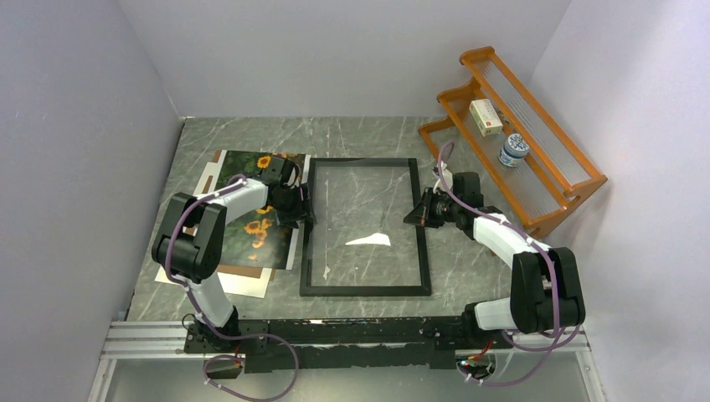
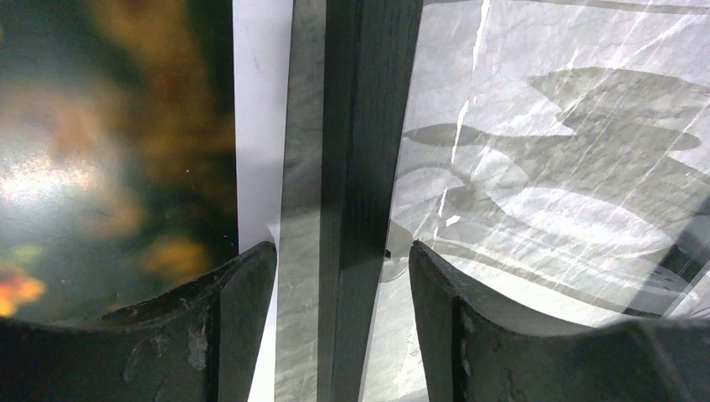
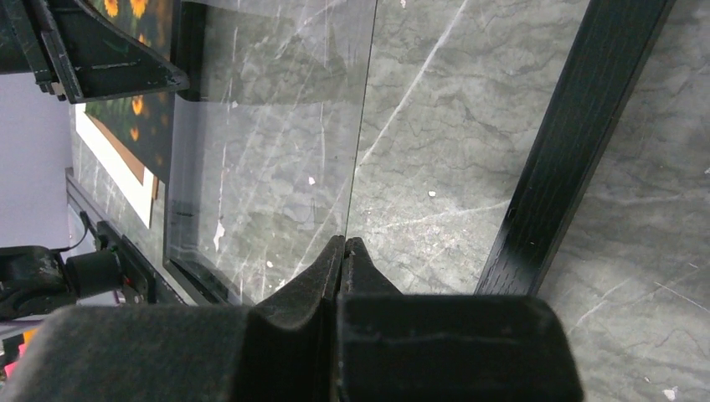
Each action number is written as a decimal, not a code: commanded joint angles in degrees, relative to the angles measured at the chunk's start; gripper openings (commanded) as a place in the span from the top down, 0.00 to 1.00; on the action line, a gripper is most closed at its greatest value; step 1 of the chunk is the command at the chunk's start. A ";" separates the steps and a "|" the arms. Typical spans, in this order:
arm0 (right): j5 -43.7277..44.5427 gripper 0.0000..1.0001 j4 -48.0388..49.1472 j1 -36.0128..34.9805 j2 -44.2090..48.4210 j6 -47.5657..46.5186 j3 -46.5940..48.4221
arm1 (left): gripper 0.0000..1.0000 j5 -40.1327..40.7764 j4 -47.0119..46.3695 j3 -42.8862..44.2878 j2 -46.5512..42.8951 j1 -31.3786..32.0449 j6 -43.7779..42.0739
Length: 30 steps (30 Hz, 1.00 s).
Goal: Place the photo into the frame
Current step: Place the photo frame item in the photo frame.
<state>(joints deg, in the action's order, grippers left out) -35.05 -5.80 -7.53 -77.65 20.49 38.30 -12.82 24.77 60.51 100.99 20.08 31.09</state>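
Left gripper point(image 2: 342, 251): your jaws are standing open, straddling the frame's point(image 1: 366, 289) left bar.
Right gripper point(image 3: 345, 243): your jaws are pinching the pane's point(image 3: 268, 151) right edge.
Photo point(image 1: 268, 240): lying left of the frame.

frame point(image 1: 366, 290) fills centre, rack point(image 1: 569, 201) far right

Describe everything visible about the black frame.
The frame is a thin-edged black rectangle lying flat on the marble table, long side running away from the arms, tabletop showing through. The open left gripper straddles its left rail; the right gripper is shut on the right edge of its clear pane. The photo lies just left, outside.
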 commanded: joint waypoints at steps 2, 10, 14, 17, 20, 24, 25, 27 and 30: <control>1.60 1.00 0.53 0.12 1.44 -1.83 2.29 | 0.34 0.99 -1.22 -1.22 4.02 1.35 -1.54; 0.37 1.00 1.32 0.08 0.79 -1.97 3.09 | 0.34 -0.16 -2.03 -1.36 4.44 1.37 -1.66; 0.39 1.00 1.36 0.16 0.08 -2.07 3.53 | 0.34 -0.02 -1.84 -1.10 4.71 1.44 -1.73; 0.92 1.00 1.54 0.10 -0.34 -2.27 3.52 | 0.34 0.00 -1.71 -0.97 4.91 1.46 -1.76; 0.29 1.00 1.99 0.08 -0.86 -2.01 3.47 | 0.34 0.25 -1.57 -0.99 5.02 1.46 -1.69; 0.67 1.00 2.03 0.13 -1.16 -1.83 3.19 | 0.34 0.47 -1.62 -1.01 5.08 1.46 -1.57; 1.05 1.00 1.98 0.13 -0.99 -1.81 3.12 | 0.34 0.44 -1.65 -1.01 5.21 1.46 -1.56; 2.06 1.00 1.41 0.10 -0.70 -1.81 3.17 | 0.34 0.25 -1.68 -0.84 5.62 1.46 -1.60; 3.15 1.00 0.61 0.08 -0.42 -1.66 3.20 | 0.33 0.08 -1.49 -0.28 6.34 1.46 -1.60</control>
<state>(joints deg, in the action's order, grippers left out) -33.74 -6.35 -7.53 -78.87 19.64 39.48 -13.06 25.69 61.43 101.84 20.21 30.63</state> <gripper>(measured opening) 0.010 0.663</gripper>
